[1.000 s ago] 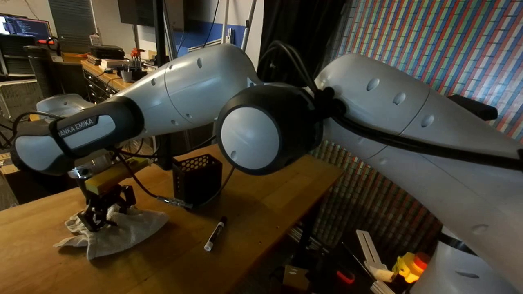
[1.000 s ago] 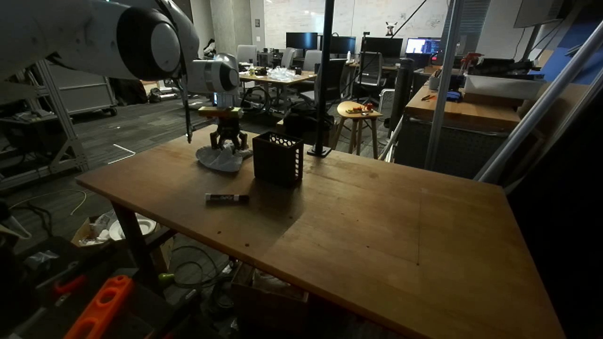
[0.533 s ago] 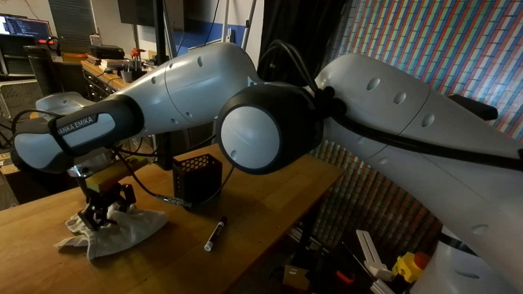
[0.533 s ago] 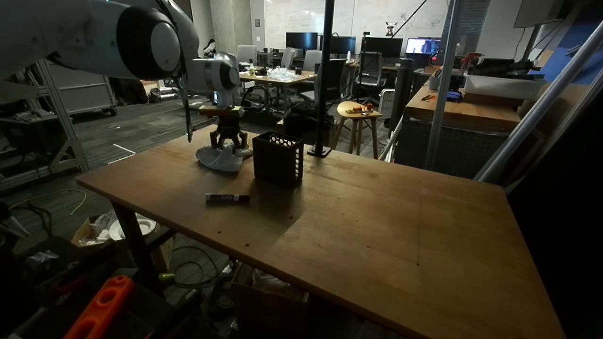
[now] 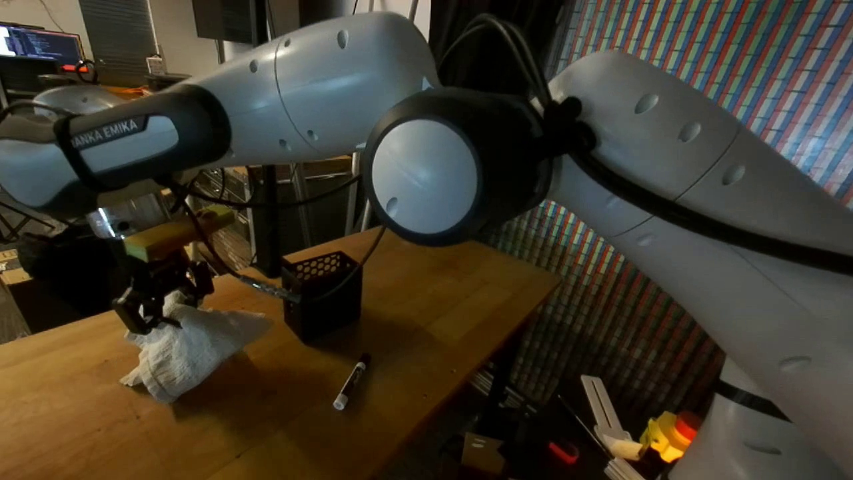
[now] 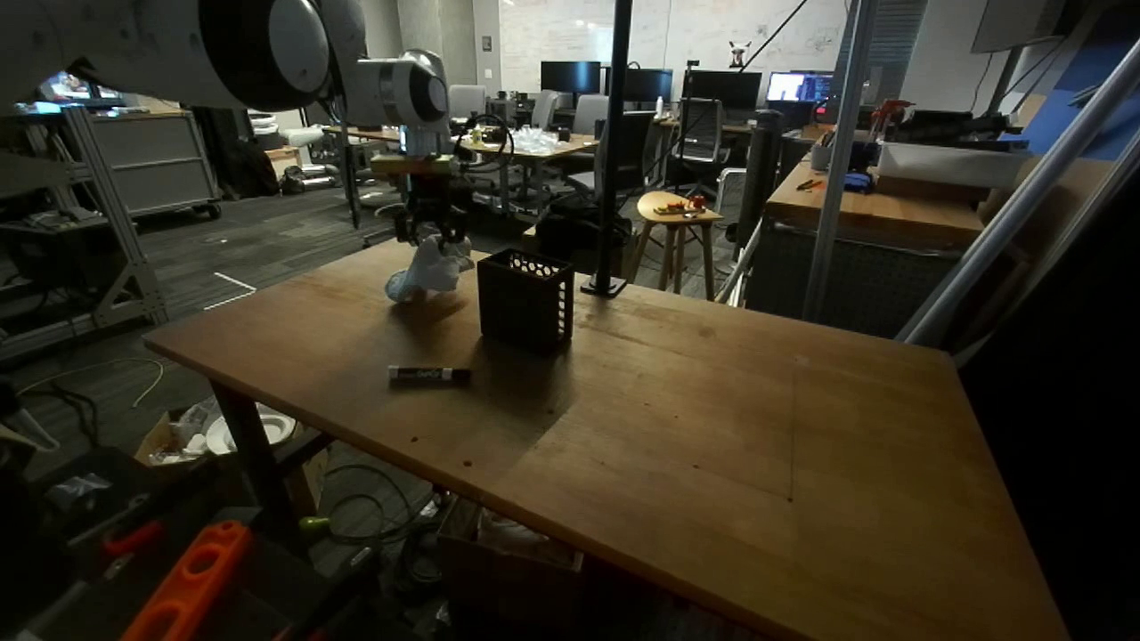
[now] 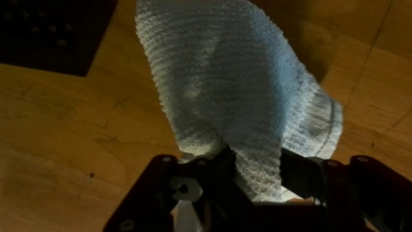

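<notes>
Pinches one white cloth (image 7: 222, 80) between the two fingers of the one gripper (image 7: 259, 167), pressed together on a bunched fold. Carries one yellow block (image 5: 156, 245) just above the gripper, at the end of one grey arm (image 5: 333, 100).

Beyond the cloth, can count one black basket (image 6: 521, 307) with a perforated wall, upright and near the cloth, with a visible gap between the two in the wrist view; also one marker (image 6: 429, 375), flat on the brown wooden table (image 6: 712, 427), well apart from the gripper.

In the wrist view, can trace the cloth's long axis from the fingers toward the top edge, with a shorter flap slanting off to the right. In an exterior view, can see it hanging below the gripper, with one loose corner pointing toward the basket and another pointing down at the table. Cannot tell touching from just clear at that lowest corner.

Underneath, can see wood grain marked by fine lines and a few dark spots, with a soft shadow below the cloth. Farther out, can make out one black post (image 6: 614, 133) at the table's far edge, one wooden stool (image 6: 656, 201), a row of four monitors (image 6: 721, 87) and a whiteboard (image 6: 570, 27). Behind the arm, in an exterior view, can see a sheet (image 5: 766, 60) striped in red, blue and green.
</notes>
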`<act>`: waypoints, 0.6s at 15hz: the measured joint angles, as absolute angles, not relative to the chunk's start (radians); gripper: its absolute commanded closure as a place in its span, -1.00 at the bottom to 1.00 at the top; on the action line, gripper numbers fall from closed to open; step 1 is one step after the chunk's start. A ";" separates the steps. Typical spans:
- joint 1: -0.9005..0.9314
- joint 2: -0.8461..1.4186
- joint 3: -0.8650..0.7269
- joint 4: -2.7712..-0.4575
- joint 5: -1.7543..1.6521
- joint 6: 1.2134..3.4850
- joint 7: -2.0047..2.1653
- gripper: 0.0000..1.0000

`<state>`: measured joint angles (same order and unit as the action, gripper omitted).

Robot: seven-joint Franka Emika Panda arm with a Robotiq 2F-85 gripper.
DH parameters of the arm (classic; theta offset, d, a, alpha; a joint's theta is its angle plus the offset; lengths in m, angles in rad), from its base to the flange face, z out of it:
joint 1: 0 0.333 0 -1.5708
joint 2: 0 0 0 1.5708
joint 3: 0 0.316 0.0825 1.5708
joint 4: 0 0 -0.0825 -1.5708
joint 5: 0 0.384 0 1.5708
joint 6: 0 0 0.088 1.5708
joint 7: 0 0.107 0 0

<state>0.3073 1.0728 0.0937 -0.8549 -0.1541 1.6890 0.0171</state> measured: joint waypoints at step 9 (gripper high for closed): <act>0.292 0.845 0.078 -0.893 -0.154 1.530 0.060 0.80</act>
